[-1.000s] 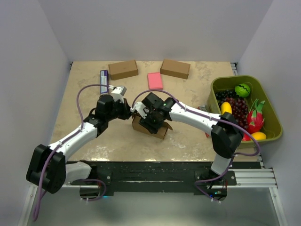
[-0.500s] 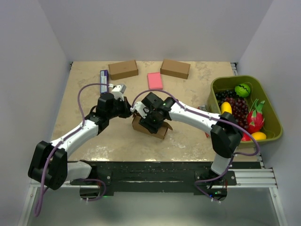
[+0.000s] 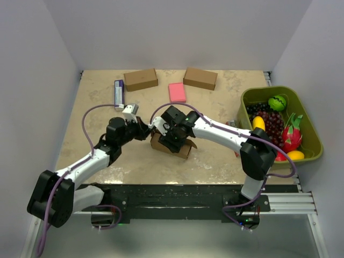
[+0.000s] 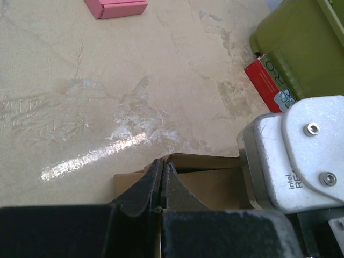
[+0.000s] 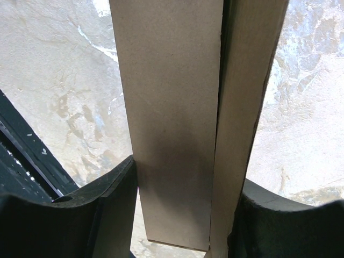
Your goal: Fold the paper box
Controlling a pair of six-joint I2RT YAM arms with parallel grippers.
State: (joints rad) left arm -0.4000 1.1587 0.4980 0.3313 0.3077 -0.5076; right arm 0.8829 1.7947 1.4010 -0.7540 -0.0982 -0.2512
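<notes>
The right gripper [image 3: 173,137] sits on top of the brown paper box [image 3: 186,150], hiding most of it. The left gripper [image 3: 145,131] lies just beside the box's left end.

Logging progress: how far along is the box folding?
Done: the paper box is partly formed, panels standing rather than flat. In hand: the right gripper clamps two upright panels; the left gripper, shut, sits at the box's edge. Left: closing the top, which looks open.

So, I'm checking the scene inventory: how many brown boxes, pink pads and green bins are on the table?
Brown boxes: 3 (the paper box, two closed boxes)
Pink pad: 1
Green bin: 1
Total: 5
</notes>
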